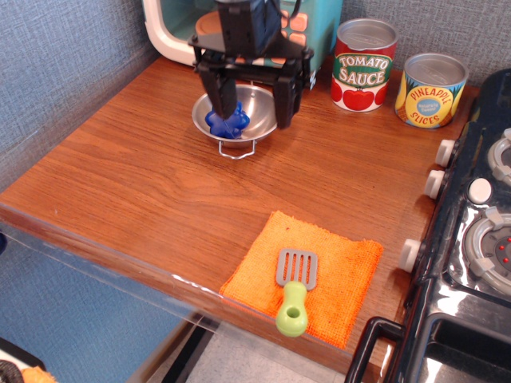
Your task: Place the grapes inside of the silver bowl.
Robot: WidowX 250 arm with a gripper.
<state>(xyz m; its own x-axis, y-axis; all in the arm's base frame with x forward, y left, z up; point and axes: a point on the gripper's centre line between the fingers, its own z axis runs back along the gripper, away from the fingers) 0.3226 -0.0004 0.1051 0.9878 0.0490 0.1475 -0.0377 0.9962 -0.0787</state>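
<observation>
The grapes (229, 123), a small glossy deep-blue cluster, lie inside the silver bowl (257, 114), which stands on the wooden counter near the back left. My gripper (254, 113) hangs over the bowl with its two black fingers spread wide. One finger (224, 97) covers the bowl's left part, the other (285, 102) its right rim. The fingers hold nothing; the grapes sit loose in the bowl below them.
A toy microwave (315, 32) stands right behind the bowl. A tomato sauce can (363, 65) and a pineapple can (431, 90) stand at the back right. An orange cloth (335, 271) with a green-handled spatula (294, 291) lies at the front. A black stove (471, 239) borders the right.
</observation>
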